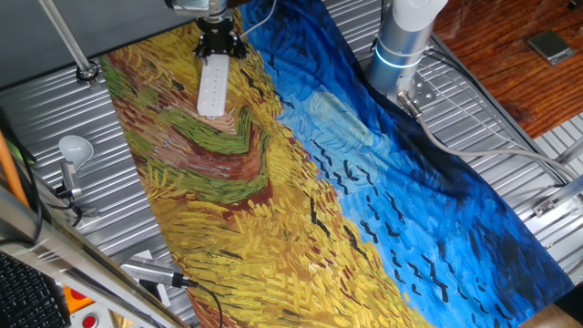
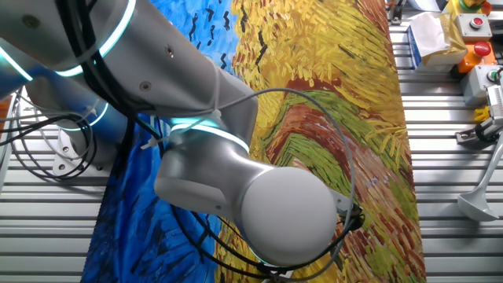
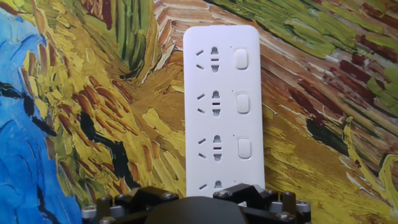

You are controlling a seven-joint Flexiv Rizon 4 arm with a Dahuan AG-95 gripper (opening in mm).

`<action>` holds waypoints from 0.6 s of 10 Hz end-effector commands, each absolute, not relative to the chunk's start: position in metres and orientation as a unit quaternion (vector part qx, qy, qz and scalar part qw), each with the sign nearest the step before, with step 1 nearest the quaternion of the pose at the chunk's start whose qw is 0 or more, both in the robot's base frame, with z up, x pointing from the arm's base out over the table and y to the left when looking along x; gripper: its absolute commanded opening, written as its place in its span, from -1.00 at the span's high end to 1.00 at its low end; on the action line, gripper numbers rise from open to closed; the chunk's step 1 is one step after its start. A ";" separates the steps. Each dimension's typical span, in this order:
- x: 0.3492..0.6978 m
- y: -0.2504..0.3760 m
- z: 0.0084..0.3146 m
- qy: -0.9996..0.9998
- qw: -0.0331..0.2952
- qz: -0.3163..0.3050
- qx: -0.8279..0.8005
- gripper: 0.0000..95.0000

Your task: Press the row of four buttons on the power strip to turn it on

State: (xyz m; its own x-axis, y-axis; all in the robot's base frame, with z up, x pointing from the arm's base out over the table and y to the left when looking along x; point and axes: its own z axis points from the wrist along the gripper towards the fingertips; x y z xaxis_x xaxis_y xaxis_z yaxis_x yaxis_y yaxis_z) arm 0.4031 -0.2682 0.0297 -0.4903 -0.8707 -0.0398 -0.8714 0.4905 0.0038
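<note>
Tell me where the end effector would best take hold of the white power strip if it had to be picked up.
Probably across the narrow width, near mid-length, coming straight down from above. The power strip lies flat, face up on the painted cloth; its long edges are straight and parallel, and the cloth beside them shows bare. The rounded ends offer less to pinch. The end effector hangs over one end.

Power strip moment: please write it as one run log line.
phase: approach | pincer: above near end of power strip | buttons: three visible, fourth hidden by pincer | contact: cannot tell | surface: painted cloth
</note>
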 end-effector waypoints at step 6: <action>0.398 -0.268 0.027 0.865 0.020 0.011 -0.501 -1.00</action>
State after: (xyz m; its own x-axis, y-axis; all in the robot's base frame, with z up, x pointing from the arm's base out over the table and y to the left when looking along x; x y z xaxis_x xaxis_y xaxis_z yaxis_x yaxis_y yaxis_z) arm 0.3984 -0.2676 0.0267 -0.4955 -0.8674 -0.0466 -0.8683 0.4960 -0.0011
